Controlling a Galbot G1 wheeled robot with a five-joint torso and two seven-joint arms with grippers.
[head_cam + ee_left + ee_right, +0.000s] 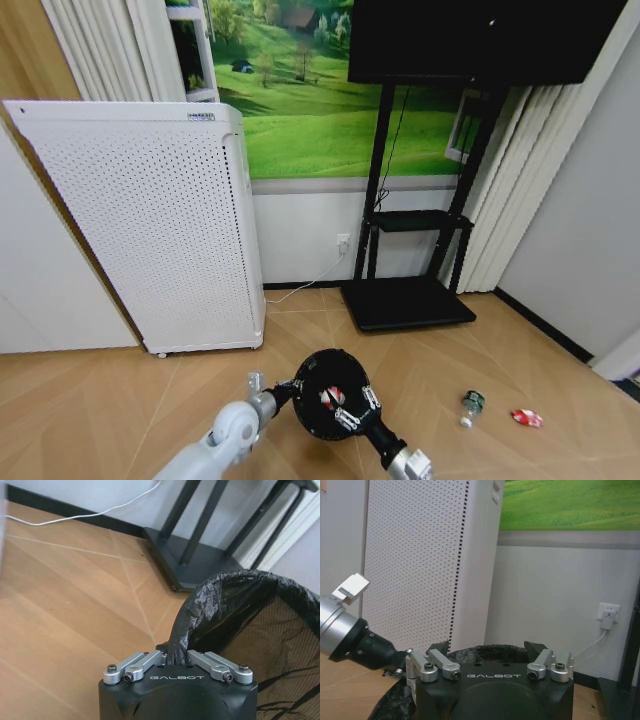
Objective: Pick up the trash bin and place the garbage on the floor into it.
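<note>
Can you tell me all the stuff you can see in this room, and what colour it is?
trash bin: one, black, held up over the floor between both hands.
red thing: one, red and white, inside the trash bin.
floor: one, light tan wood.
small bottle: one, clear with a dark part, on the floor to the right.
red wrapper: one, red, on the floor past the bottle.
white appliance: one, white with tiny holes, by the wall on the left.
stand: one, black, holding a dark screen.
left hand: one, black and silver, shut on the bin's rim.
right hand: one, black and silver, open over the bin's rim.
</note>
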